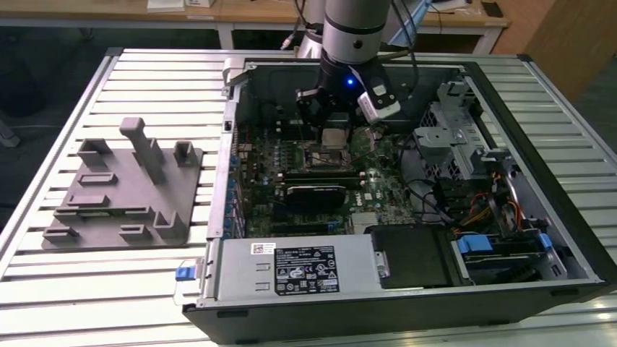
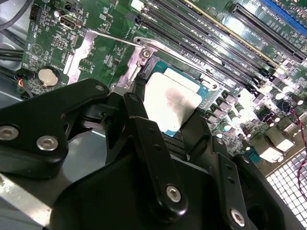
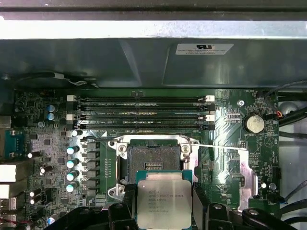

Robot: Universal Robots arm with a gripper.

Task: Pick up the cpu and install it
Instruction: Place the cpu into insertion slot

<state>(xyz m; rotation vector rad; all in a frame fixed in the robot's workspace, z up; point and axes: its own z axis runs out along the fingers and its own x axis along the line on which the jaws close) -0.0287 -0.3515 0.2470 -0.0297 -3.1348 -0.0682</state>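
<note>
While clamped on the cpu (image 3: 164,201) by its edges, the gripper (image 1: 334,134) hangs close over the motherboard socket (image 3: 151,165). They sit upper centre in the exterior view.

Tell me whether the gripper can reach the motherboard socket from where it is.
Probably yes. The gripper, shut on the cpu, hangs close above the socket; the socket's contacts lie bare, and no cable or part sits between them.

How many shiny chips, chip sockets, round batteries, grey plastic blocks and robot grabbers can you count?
cpu: 1
socket: 1
round battery: 1
grey fixture block: 1
gripper, holding the cpu: 1
Total: 5
</note>
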